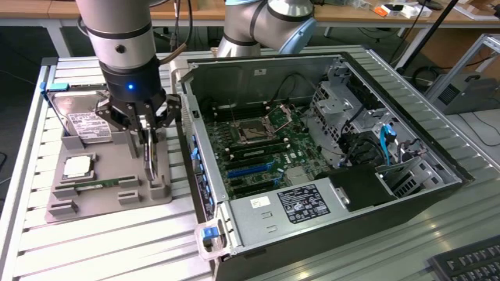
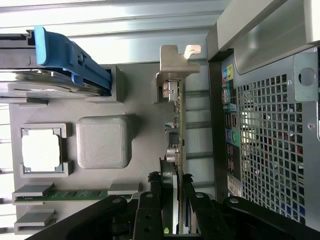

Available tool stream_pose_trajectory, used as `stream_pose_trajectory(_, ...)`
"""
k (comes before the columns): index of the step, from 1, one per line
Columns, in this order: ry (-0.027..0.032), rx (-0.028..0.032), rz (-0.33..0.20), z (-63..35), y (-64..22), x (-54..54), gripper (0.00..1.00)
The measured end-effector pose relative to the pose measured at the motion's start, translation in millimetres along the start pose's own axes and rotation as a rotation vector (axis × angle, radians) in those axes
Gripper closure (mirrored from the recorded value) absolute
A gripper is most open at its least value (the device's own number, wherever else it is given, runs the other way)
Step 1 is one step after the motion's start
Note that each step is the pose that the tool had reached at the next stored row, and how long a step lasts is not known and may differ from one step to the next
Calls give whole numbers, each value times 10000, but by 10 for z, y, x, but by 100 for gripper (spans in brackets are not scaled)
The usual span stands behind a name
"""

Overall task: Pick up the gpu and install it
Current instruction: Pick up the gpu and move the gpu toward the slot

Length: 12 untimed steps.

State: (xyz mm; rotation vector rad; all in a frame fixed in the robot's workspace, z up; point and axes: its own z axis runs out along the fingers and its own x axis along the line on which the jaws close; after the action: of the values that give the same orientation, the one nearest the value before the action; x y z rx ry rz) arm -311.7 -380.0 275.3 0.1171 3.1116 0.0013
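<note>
The fingers [image 2: 149, 215] were partly closed on the gpu [image 2: 178, 142], which stood on edge at the grey tray's [image 1: 109, 161] side beside the computer case [image 1: 328, 193]. Such a narrow grip might let it tilt and catch its holder.

1. The gripper [image 1: 147, 140] covers the gpu's [image 1: 151, 167] upper part; in the wrist view its fingers [image 2: 149, 212] hide the card's near end.
2. The arm [image 1: 117, 41] hides the hard drive's [image 1: 82, 123] side nearest the case [image 1: 234, 76], at one end of the tray [image 1: 102, 202].
3. The keyboard [image 1: 469, 263] is cut off at the picture's corner.
4. The print on the power supply's [image 1: 254, 222] label [image 1: 301, 205] is too small to read.
</note>
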Motion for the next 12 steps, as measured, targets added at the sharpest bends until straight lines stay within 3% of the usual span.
stream_pose_trajectory(12,1,0,0,-44,0,-1,73)
